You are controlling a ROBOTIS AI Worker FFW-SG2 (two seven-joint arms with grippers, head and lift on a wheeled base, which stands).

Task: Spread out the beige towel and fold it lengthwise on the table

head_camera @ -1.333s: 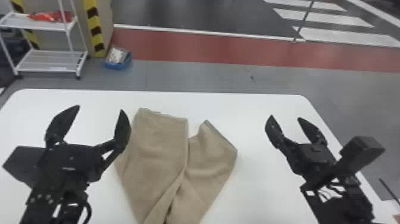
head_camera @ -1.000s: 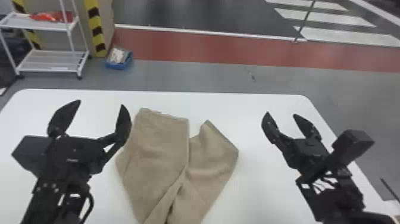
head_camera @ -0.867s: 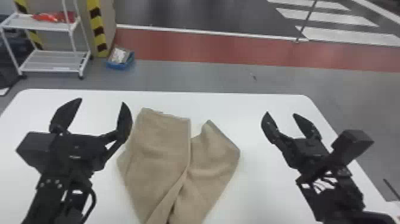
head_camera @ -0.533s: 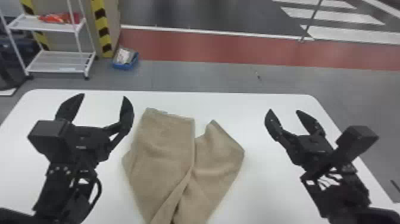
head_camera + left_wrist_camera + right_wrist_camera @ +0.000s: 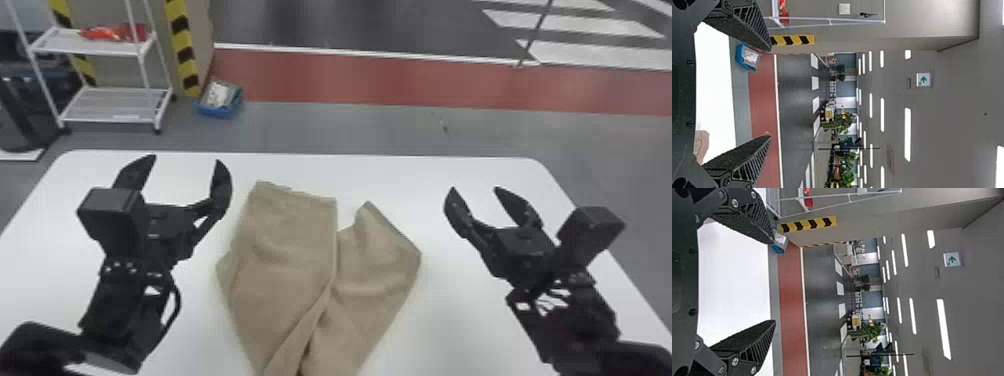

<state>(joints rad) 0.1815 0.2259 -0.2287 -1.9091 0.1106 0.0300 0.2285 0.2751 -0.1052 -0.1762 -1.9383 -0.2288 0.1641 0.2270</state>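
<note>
If lowered onto the diagonal overlap of the beige towel [image 5: 287,250], liable to pinch several layers at once and drag up a bunched wad instead of opening it out. Hard to judge the layering at the near end, cut off by the head view's bottom edge, so easy to take a crease for a true hem. Likely to skew or slide across the white surface [image 5: 390,175] if tugged harder from one side, being loose cloth with nothing pinning it down. Apt to fold crooked lengthwise if left rumpled first.

Lying between the left tool [image 5: 185,160] and the right tool [image 5: 475,189], close beside the former, well apart from the latter, apparently touching neither. Split at the far end into two uneven flaps, with the broader one nearer the left tool. Released on both sides, with fingers parted and nothing between them.
</note>
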